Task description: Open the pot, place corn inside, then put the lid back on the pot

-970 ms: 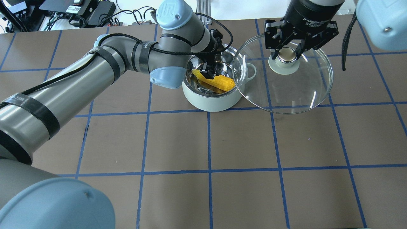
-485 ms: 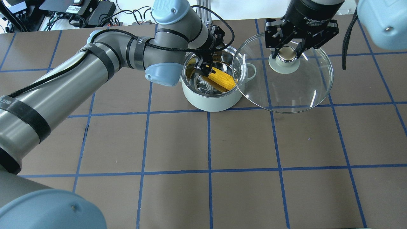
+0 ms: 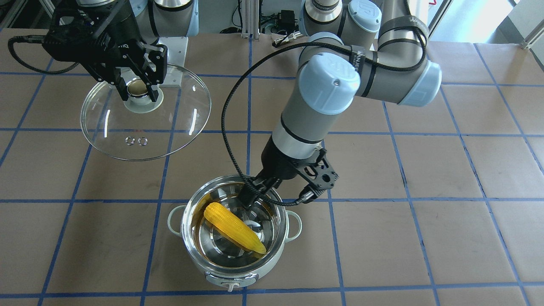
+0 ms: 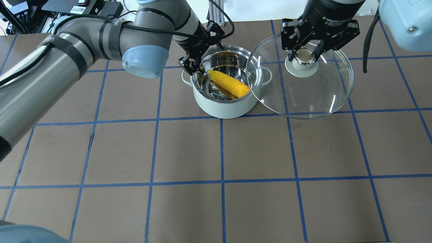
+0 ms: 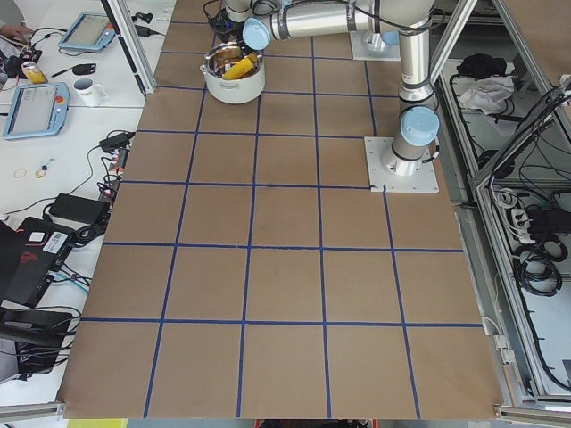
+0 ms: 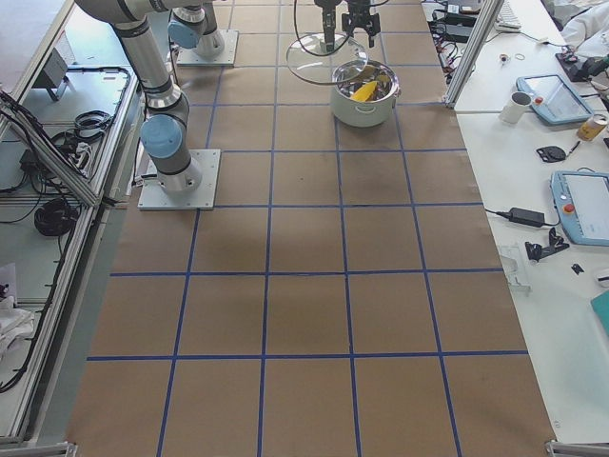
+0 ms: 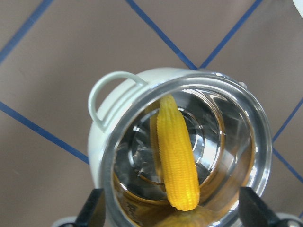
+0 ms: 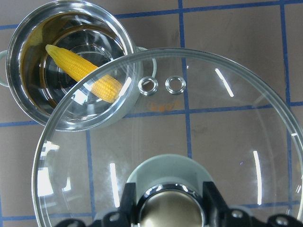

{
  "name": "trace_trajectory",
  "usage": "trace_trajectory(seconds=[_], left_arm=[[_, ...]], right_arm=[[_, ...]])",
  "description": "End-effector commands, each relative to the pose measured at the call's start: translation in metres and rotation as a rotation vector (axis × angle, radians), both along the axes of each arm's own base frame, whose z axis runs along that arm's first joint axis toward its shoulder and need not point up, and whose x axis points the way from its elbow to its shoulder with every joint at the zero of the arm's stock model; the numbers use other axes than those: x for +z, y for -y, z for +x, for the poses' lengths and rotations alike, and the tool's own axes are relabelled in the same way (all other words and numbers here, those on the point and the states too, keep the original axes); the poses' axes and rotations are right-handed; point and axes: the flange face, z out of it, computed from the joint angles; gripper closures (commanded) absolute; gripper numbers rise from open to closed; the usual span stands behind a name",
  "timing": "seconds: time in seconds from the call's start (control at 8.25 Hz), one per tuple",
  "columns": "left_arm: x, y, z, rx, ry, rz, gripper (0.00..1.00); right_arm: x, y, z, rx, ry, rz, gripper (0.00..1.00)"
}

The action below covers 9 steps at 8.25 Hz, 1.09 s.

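The brown gridded table [image 4: 189,152] is my workspace, with the pale green pot [image 4: 222,108] toward its far side. A second ago my left gripper [image 4: 193,66] was down inside the steel bowl on the corn cob [image 4: 228,83]. Now it has backed out to the pot's left rim, jaws spread and empty, and the cob lies slanted across the bottom, so step 2 looks done. My right gripper [image 4: 304,55] stays clamped on the knob of the glass lid [image 4: 303,98], held aloft just right of the pot. Lidding comes next, once the left arm clears.
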Motion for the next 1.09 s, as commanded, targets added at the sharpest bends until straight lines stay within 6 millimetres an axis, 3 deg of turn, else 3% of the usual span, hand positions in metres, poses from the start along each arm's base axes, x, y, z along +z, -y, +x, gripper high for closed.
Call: trace_trajectory(seconds=[0.0, 0.24, 0.36, 0.48, 0.73, 0.97], left_arm=[[0.047, -0.015, 0.085, -0.216, 0.256, -0.017, 0.00], [0.089, -0.038, 0.138, -0.333, 0.386, -0.019, 0.00], [0.110, -0.058, 0.148, -0.386, 0.427, -0.009, 0.00], [0.126, -0.073, 0.148, -0.425, 0.441, -0.019, 0.00], [0.139, -0.086, 0.147, -0.504, 0.454, -0.033, 0.00], [0.150, -0.096, 0.138, -0.517, 0.417, -0.065, 0.00]], right_arm=[[0.000, 0.002, 0.000, 0.000, 0.000, -0.002, 0.47], [-0.001, 0.006, 0.000, -0.002, -0.004, -0.001, 0.47], [-0.004, 0.015, 0.001, -0.001, -0.008, 0.004, 0.46], [-0.015, 0.037, 0.005, 0.001, -0.005, 0.019, 0.46], [-0.033, 0.085, 0.028, 0.011, 0.002, -0.001, 0.46], [-0.065, 0.104, 0.087, 0.009, 0.024, -0.045, 0.46]])
